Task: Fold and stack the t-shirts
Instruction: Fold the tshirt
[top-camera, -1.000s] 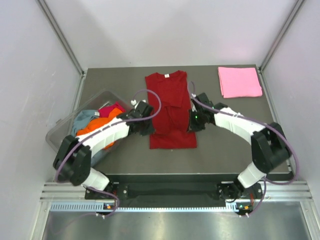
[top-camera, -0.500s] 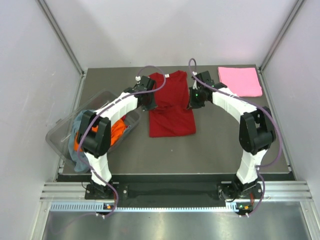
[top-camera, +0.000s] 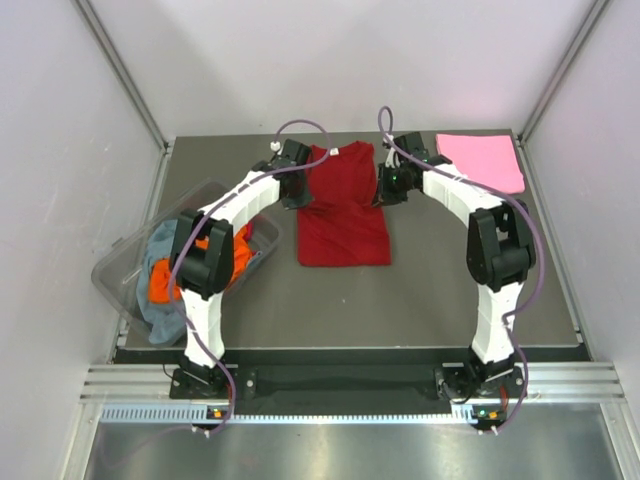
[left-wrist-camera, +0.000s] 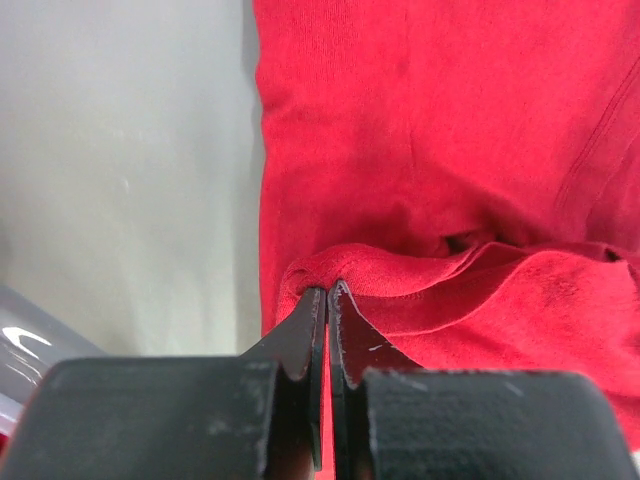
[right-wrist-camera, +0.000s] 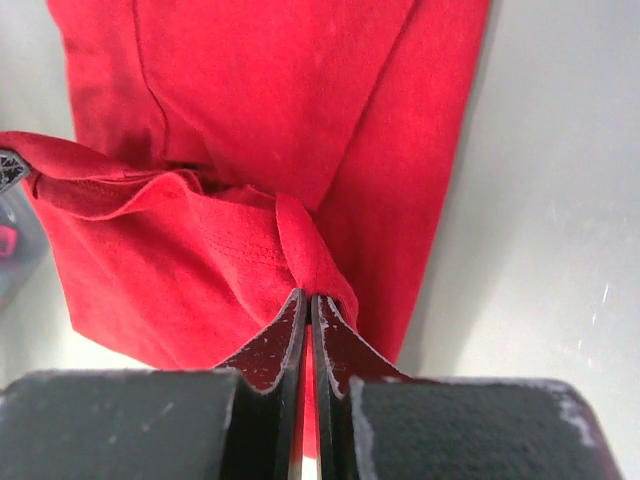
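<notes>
Grey table (top-camera: 430, 290), white walls (top-camera: 330, 60), dark red t-shirt (top-camera: 345, 215)

A clear plastic tub (top-camera: 116, 260) sits at the left edge of the dark table (top-camera: 450, 290).

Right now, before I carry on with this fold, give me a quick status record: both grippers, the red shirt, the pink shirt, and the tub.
left gripper: shut, pinching the left edge of the dark red t-shirt
right gripper: shut, pinching the same shirt's right edge
dark red t-shirt: mid-table, with the pinched fold raised over the layer beneath
pink t-shirt: folded, at the far right corner of the table, apart from the red one
clear tub: at the table's left edge, holding an orange shirt and a grey-blue shirt
</notes>
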